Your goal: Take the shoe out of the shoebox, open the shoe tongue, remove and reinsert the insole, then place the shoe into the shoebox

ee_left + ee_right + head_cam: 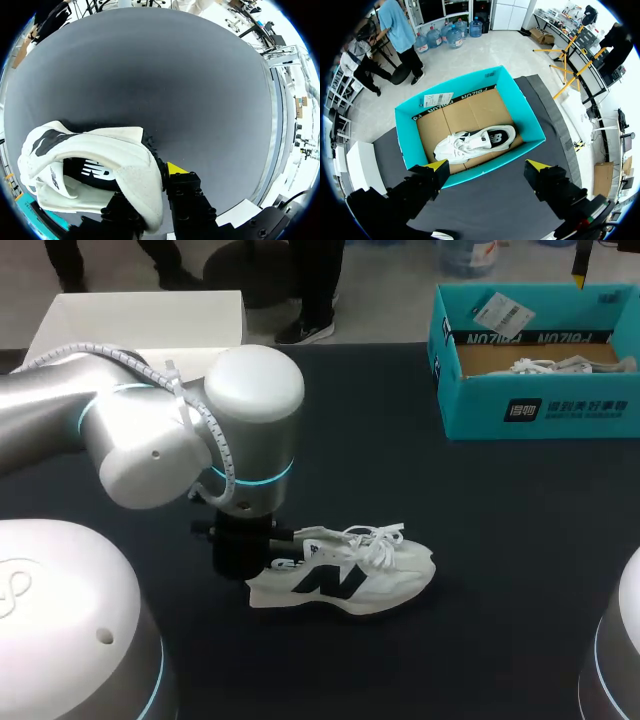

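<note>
Left fingers (175, 168) pinching the heel of the white shoe (90, 150) on the table (400, 470).
They close on the padded heel collar from both sides. The shoe rests on its sole near the front middle of the table, well apart from the teal shoebox (540, 410) at the far right. The right fingers (436, 166) hang spread wide above that shoebox, where a second shoe (475, 142) lies. The shoe looks light, soft in the upper and loose in the laces, so the stiffer heel is probably the surest hold.
</note>
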You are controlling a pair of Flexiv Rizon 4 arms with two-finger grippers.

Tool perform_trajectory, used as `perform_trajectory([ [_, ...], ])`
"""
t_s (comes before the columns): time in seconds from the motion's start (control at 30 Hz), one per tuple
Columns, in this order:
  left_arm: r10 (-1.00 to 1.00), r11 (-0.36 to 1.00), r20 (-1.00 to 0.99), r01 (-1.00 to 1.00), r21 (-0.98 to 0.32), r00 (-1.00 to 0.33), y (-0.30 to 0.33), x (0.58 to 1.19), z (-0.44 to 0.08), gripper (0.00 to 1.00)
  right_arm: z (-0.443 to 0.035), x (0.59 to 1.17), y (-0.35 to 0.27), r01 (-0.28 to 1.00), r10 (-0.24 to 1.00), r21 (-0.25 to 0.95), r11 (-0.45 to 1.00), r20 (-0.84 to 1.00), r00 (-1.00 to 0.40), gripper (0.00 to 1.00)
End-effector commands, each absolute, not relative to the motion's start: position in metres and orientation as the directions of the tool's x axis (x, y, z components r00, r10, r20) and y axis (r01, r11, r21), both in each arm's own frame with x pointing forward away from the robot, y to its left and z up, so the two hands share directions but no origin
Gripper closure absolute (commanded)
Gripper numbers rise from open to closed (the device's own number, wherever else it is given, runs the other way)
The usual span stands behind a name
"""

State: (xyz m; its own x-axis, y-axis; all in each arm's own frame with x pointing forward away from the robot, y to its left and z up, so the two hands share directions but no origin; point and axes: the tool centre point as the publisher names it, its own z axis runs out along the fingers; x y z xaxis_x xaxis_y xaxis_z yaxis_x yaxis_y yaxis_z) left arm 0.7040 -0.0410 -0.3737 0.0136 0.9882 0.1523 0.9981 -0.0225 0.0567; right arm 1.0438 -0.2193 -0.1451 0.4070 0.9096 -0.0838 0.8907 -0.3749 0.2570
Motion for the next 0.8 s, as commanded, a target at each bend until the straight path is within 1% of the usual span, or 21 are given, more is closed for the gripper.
perform_trajectory([
  [0.03,0.988,-0.020,0.151,0.999,0.042,0.014,-0.046,0.709,-0.393,1.00,-0.145,1.044,-0.219,0.890,0.909,0.258,-0.375,-0.083,0.407,0.00],
  [0.17,0.987,-0.014,0.161,1.000,0.019,0.011,-0.047,0.709,-0.402,1.00,-0.145,1.044,-0.219,0.890,0.909,0.258,-0.375,-0.083,0.407,0.00],
  [0.2,0.987,-0.015,0.161,1.000,0.016,0.012,-0.047,0.709,-0.403,0.96,-0.145,1.044,-0.219,0.890,0.909,0.258,-0.375,-0.083,0.407,0.00],
  [0.23,0.986,-0.020,0.163,1.000,0.011,0.019,-0.047,0.709,-0.404,0.87,-0.145,1.044,-0.219,0.890,0.909,0.258,-0.375,-0.083,0.407,0.00],
  [0.27,0.986,-0.021,0.164,1.000,0.006,0.020,-0.048,0.709,-0.405,0.82,-0.145,1.044,-0.219,0.890,0.909,0.258,-0.375,-0.083,0.407,0.00],
  [0.3,0.986,-0.021,0.164,1.000,0.004,0.020,-0.048,0.708,-0.405,0.71,-0.145,1.044,-0.219,0.890,0.909,0.258,-0.375,-0.083,0.407,0.00],
  [0.33,0.986,-0.021,0.165,1.000,0.000,0.021,-0.048,0.708,-0.405,0.68,-0.145,1.044,-0.219,0.890,0.909,0.258,-0.375,-0.083,0.407,0.00],
  [0.37,0.987,-0.015,0.160,1.000,-0.008,0.016,-0.049,0.707,-0.403,0.55,-0.145,1.044,-0.219,0.890,0.909,0.258,-0.375,-0.083,0.407,0.00],
  [0.4,0.987,-0.015,0.160,1.000,-0.009,0.016,-0.050,0.706,-0.399,0.17,-0.145,1.044,-0.219,0.890,0.909,0.258,-0.375,-0.083,0.407,0.00],
  [0.43,0.989,-0.011,0.149,1.000,-0.012,0.012,-0.050,0.705,-0.395,0.00,-0.145,1.044,-0.219,0.890,0.909,0.258,-0.375,-0.083,0.407,0.00],
  [0.53,0.994,0.004,0.112,1.000,-0.017,-0.003,-0.051,0.699,-0.375,0.00,-0.145,1.044,-0.219,0.890,0.909,0.258,-0.375,-0.083,0.407,0.00],
  [0.63,0.997,0.048,0.066,0.998,-0.045,-0.045,-0.050,0.696,-0.358,0.00,-0.145,1.044,-0.219,0.890,0.909,0.258,-0.375,-0.083,0.407,0.00],
  [0.8,0.993,0.113,0.029,0.992,-0.056,-0.111,-0.046,0.692,-0.334,0.00,-0.145,1.044,-0.219,0.890,0.909,0.258,-0.375,-0.083,0.407,0.00],
])
